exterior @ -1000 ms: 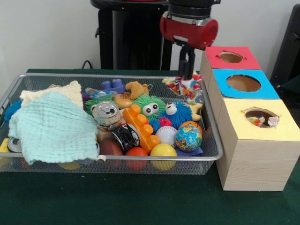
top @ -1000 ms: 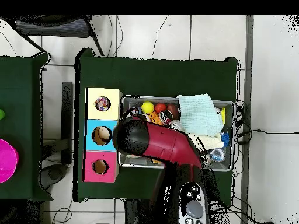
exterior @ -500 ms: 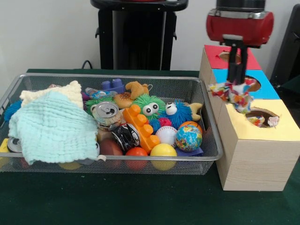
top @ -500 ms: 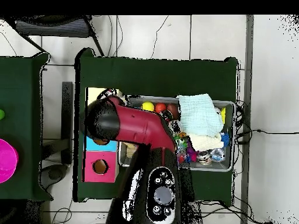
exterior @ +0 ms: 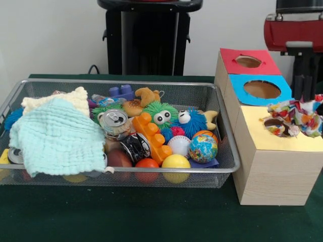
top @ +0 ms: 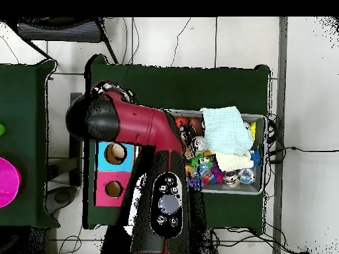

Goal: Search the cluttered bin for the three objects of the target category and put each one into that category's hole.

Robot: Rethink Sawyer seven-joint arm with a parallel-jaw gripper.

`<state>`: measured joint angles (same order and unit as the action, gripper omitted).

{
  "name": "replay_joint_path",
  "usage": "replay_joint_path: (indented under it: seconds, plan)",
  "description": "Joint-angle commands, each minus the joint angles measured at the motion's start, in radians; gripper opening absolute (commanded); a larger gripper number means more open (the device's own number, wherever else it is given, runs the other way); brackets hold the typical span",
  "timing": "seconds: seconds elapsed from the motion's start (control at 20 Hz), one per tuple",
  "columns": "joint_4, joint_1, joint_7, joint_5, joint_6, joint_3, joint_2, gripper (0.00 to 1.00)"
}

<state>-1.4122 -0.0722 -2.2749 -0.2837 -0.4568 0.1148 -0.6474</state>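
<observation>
— Dark green felt tabletop (exterior: 126,217), wire-mesh bin (exterior: 151,174) of plush and plastic clutter well to one side of the jaws?

— Yes; gripper (exterior: 304,93) pinches a crumpled patterned cloth (exterior: 298,116), hanging over the yellow box's hole (exterior: 276,124).

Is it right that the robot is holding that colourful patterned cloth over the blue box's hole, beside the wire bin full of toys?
Not quite. The front view shows the gripper holding the colourful patterned cloth over the yellow box, at the far edge of its hole, not the blue box. The rest stands: the wire bin full of toys sits beside the boxes.
</observation>
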Motion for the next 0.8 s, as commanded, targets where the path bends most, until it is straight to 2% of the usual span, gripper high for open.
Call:
replay_joint_path:
  seconds: [0.05, 0.45, 0.8]
  plan:
    - [0.005, -0.014, -0.226, -0.039, -0.154, -0.002, 0.094, 0.0]
    - [-0.096, -0.084, -0.284, -0.055, -0.247, 0.061, 0.052, 0.0]
    - [-0.102, -0.12, -0.3, -0.08, -0.248, 0.081, 0.069, 0.0]
